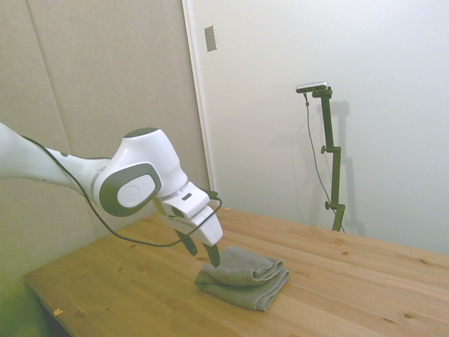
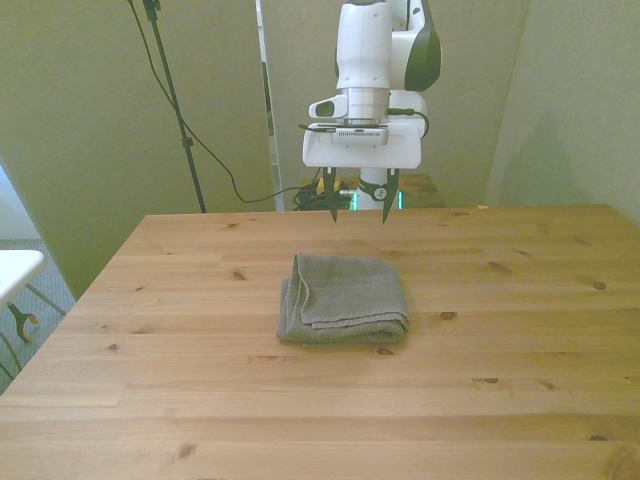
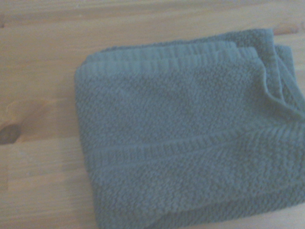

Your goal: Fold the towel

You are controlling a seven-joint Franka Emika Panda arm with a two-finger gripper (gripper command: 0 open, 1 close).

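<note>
Towel: plain grey thick terry towel (image 2: 343, 299), folded in layers, flat mid wooden counter (image 2: 150, 380).
Gripper: white two-finger gripper (image 2: 358, 217), spread wide, empty, above towel's far edge.

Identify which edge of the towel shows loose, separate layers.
The towel's edge on the front view's left: several layers lie stepped apart there, while the opposite edge is one rounded fold.

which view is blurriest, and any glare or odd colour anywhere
Wrist view: softest, the towel slightly blurred with a bluish cast. Side view: washed out, a yellow-green tint at the lower left corner. Front view: sharpest, even light, no glare on the table.
</note>
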